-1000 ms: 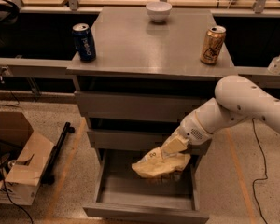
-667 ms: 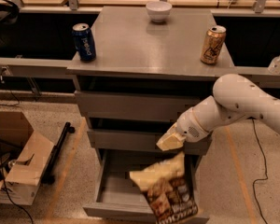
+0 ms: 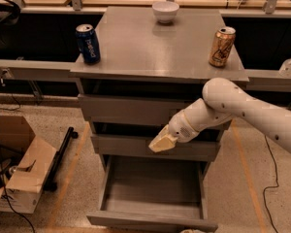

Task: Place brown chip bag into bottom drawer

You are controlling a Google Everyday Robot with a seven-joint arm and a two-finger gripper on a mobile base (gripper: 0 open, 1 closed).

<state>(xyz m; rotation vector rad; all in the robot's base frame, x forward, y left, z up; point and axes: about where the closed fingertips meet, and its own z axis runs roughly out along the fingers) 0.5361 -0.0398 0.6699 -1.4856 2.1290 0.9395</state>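
Observation:
The bottom drawer (image 3: 150, 220) is pulled out and its grey inside shows bare. My gripper (image 3: 160, 142) hangs in front of the middle drawer, above the open bottom drawer, holding nothing. The brown chip bag is not in the drawer. Only a pale sliver (image 3: 191, 231) shows at the lower picture edge, just past the drawer's front, and I cannot tell whether it is the bag.
On the cabinet top (image 3: 155, 42) stand a blue soda can (image 3: 88, 43) at the left, a gold-brown can (image 3: 221, 46) at the right and a white bowl (image 3: 165, 10) at the back. A cardboard box (image 3: 19, 178) sits on the floor to the left.
The chip bag left my gripper, dropped toward the drawer's front edge and went out of sight below. My gripper moved back toward the middle drawer.

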